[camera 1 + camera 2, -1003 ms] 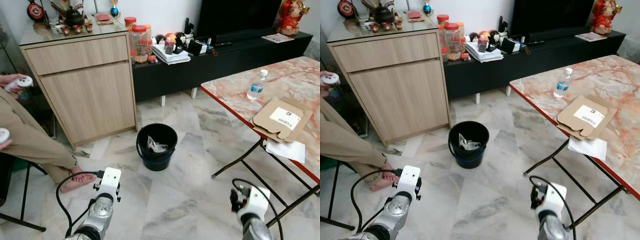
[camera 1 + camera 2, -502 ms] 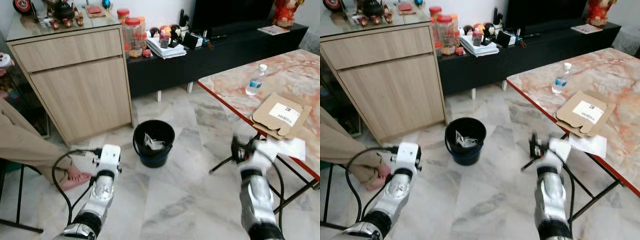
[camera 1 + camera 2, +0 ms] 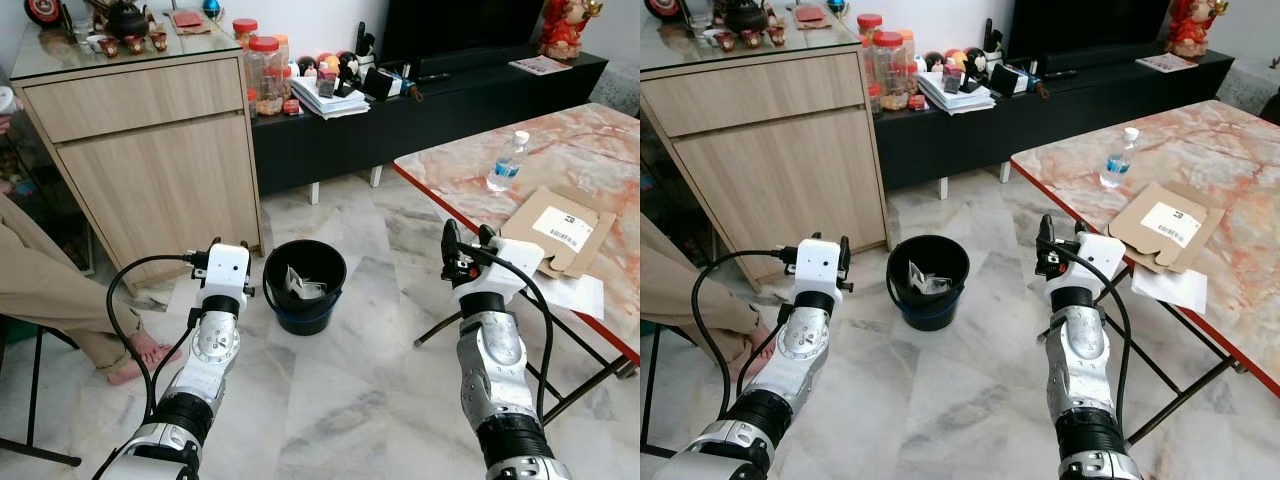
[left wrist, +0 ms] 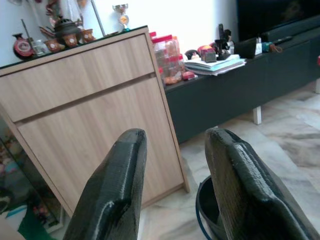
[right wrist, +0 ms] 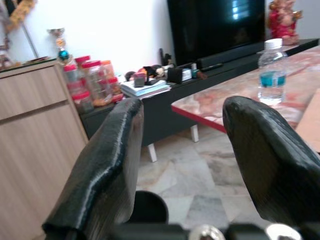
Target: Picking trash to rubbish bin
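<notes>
From the left eye, a black bin [image 3: 304, 285] stood on the marble floor [image 3: 340, 400] between the two raised arms, with crumpled paper [image 3: 301, 287] inside it. The left end effector [image 3: 227, 262] hung just beside the bin's rim, on the robot's left. The right end effector [image 3: 462, 252] was lifted near the edge of the bench [image 3: 470, 170], which carried a bottle [image 3: 506, 162], a flattened carton [image 3: 562, 230] and a white sheet [image 3: 575, 294] overhanging its edge. A wooden cabinet [image 3: 150, 150] stood behind the bin, beside a low black TV stand [image 3: 430, 110]. A person's leg [image 3: 60, 290] and bare foot [image 3: 130, 362] showed at far left.

From the right eye, the same layout appeared: bin [image 3: 928, 280] between the arms, bottle [image 3: 1114, 163] and carton [image 3: 1165, 226] on the bench.

In the left wrist view, the two black fingers [image 4: 115, 195] stood apart with nothing between them, released; the bin's rim [image 4: 202, 202] showed below them and the cabinet [image 4: 95, 115] beyond.

In the right wrist view, the fingers [image 5: 107, 170] were likewise spread and unloaded. The bottle [image 5: 271, 72] stood on the bench [image 5: 220, 102] ahead, and the bin [image 5: 147, 207] peeked between them.
</notes>
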Controlling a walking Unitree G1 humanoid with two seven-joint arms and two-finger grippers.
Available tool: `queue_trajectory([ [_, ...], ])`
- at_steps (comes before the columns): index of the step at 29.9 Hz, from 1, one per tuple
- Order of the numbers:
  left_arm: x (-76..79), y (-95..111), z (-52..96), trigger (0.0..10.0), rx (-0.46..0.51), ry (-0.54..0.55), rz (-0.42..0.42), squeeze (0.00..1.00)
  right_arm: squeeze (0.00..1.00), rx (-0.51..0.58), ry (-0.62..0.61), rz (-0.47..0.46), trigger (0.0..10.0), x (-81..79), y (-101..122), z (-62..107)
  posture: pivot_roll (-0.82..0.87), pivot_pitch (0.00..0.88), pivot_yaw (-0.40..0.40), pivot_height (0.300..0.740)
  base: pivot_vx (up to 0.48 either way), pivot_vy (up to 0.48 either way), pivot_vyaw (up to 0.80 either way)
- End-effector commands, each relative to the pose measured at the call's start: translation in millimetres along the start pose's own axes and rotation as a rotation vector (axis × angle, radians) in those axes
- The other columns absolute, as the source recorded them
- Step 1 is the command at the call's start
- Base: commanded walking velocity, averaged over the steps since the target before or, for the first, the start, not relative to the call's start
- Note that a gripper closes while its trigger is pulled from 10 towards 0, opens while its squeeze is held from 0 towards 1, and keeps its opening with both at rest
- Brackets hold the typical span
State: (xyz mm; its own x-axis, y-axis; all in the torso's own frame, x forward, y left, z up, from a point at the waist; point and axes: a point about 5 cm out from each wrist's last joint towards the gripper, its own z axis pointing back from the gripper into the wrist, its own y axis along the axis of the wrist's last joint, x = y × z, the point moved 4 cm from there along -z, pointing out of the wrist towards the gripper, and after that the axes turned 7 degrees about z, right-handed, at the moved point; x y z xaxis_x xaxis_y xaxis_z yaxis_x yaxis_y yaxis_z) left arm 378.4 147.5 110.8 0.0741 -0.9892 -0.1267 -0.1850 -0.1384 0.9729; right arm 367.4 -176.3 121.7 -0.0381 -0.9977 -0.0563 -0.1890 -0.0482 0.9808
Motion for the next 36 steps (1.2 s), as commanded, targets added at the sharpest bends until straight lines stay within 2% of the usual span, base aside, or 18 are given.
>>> queue_trajectory([
  [1, 5.1, -4, 3.3, 10.0, -0.010, -0.024, -0.039, 0.00, 0.00, -0.064, 0.013, 0.010, 10.0, -2.9, -15, 5.8, 0.08, 0.000, -0.072, 0.740, 0.000, 0.000, 0.00],
  [5, 6.6, -6, 6.7, 10.0, -0.016, -0.030, -0.043, 0.00, 0.00, -0.119, 0.009, 0.033, 10.0, 0.9, -30, 13.8, 0.08, 0.000, -0.074, 0.740, 0.000, 0.000, 0.00],
  [13, 7.8, -7, 6.8, 10.0, -0.018, -0.031, -0.043, 0.00, 0.00, -0.165, 0.015, 0.047, 10.0, 0.1, -40, 16.5, 0.08, 0.000, -0.076, 0.740, 0.000, 0.000, -0.33],
  [20, 4.9, -15, 10.9, 10.0, -0.049, -0.026, -0.052, 0.00, 0.00, -0.199, 0.027, 0.050, 10.0, -3.6, -51, 22.5, 0.08, 0.000, -0.077, 0.740, 0.000, 0.000, -0.79],
  [27, 3.6, -30, 19.2, 10.0, -0.103, -0.012, -0.036, 0.00, 0.00, -0.219, 0.008, 0.074, 10.0, 0.7, -59, 28.5, 0.08, 0.000, -0.076, 0.740, 0.000, 0.000, -0.78],
  [30, 4.2, -29, 19.9, 10.0, -0.095, -0.014, -0.025, 0.00, 0.00, -0.184, -0.004, 0.057, 10.0, 2.1, -54, 27.3, 0.08, 0.000, -0.075, 0.740, 0.000, 0.000, -0.79],
  [36, 3.4, -28, 18.7, 10.0, -0.087, -0.014, -0.026, 0.00, 0.00, -0.182, 0.006, 0.086, 10.0, 1.4, -54, 26.2, 0.08, 0.000, -0.077, 0.740, 0.000, 0.000, -0.79],
])
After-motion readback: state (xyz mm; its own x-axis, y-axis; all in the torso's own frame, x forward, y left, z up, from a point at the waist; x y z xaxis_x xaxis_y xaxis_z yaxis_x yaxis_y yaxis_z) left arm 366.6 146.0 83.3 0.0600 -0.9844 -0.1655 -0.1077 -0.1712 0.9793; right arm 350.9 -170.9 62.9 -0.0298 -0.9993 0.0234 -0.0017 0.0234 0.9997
